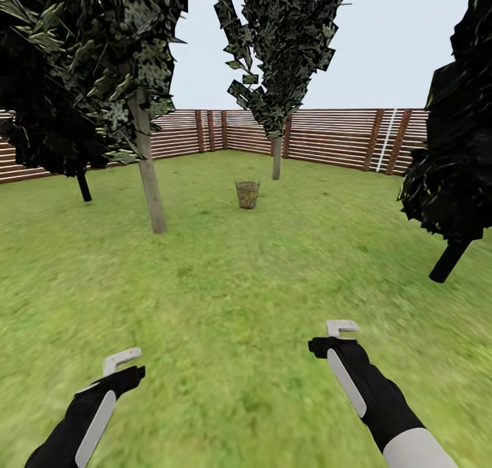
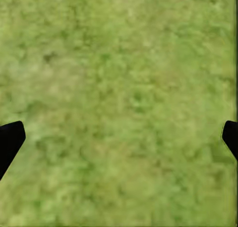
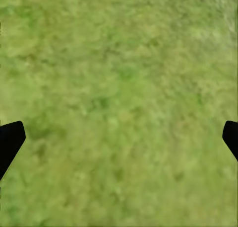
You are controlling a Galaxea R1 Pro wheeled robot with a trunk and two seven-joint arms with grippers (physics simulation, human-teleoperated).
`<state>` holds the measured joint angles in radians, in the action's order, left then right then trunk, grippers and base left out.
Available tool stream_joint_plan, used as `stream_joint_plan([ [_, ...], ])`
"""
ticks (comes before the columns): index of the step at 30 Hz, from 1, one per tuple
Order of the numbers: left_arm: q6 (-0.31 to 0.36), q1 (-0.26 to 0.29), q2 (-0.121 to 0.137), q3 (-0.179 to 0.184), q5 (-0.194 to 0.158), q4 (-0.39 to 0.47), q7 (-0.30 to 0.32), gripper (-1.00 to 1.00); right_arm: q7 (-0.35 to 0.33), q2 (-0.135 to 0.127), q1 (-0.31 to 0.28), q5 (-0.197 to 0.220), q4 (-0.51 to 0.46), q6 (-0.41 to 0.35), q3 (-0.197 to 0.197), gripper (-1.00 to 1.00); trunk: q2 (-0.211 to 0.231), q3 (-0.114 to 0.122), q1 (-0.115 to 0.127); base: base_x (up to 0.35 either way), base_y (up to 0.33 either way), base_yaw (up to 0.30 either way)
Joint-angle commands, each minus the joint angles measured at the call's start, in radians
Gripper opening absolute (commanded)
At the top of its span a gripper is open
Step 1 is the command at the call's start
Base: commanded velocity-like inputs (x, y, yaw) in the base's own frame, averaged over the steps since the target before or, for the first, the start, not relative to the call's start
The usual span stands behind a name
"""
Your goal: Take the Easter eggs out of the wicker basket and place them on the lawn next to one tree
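Head view, garden scene. The lawn [image 1: 260, 283], a wide expanse of mottled green grass, occupies the lower two thirds of the view and runs back to a brown horizontal-slat fence [image 1: 328, 136] that meets in a corner at the far middle. A pale sky lies above the fence.

Four trees stand on the grass. At the left, a tree with a pale grey-tan trunk [image 1: 148, 174] carries a dark green-grey crown reaching the upper left corner; a thin black trunk [image 1: 83, 186] shows farther left behind it. At the far middle, a second pale-trunked tree [image 1: 276, 158] stands close to the fence, its jagged crown rising to the top edge. At the right edge, an all-black tree [image 1: 451, 174] leans on a slanted black trunk.

The wicker basket [image 1: 247, 193] stands upright on the lawn between the left pale trunk and the far tree, nearer to the far one, and well apart from both arms. Its contents are too small to tell.

The left gripper [image 1: 121, 361] and the right gripper [image 1: 342, 328] hang above bare grass at the near edge, each on a black forearm. In the wrist views the left fingertips [image 2: 10, 140] and the right fingertips [image 3: 10, 140] sit at opposite edges, jaws spread wide, nothing between them.
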<state>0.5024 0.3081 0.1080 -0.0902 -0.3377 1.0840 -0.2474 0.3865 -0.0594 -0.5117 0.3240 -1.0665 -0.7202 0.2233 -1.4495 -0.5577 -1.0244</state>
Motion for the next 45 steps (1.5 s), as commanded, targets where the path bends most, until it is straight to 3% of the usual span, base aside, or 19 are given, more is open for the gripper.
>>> stream_joint_plan([
  [1,0.004,0.0,-0.003,0.002,-0.01,0.002,-0.008,1.0,0.01,-0.001,-0.001,0.01,-0.001,-0.002,0.004,1.0,-0.001,-0.001,-0.001,0.331,0.096,0.0],
  [17,0.011,0.0,-0.026,0.009,-0.011,0.003,-0.013,1.0,0.011,0.009,-0.001,0.009,-0.017,-0.004,0.01,1.0,-0.001,-0.001,-0.001,0.323,0.05,-0.005],
  [36,0.013,0.001,-0.038,0.009,-0.011,0.004,-0.013,1.0,0.012,0.012,-0.001,0.007,-0.024,-0.004,0.015,1.0,-0.001,-0.001,-0.001,0.324,0.0,-0.273],
  [45,0.013,0.002,-0.041,0.009,-0.011,0.004,-0.013,1.0,0.012,0.013,-0.001,0.007,-0.024,-0.004,0.015,1.0,-0.001,-0.001,-0.001,0.324,0.0,-0.041],
])
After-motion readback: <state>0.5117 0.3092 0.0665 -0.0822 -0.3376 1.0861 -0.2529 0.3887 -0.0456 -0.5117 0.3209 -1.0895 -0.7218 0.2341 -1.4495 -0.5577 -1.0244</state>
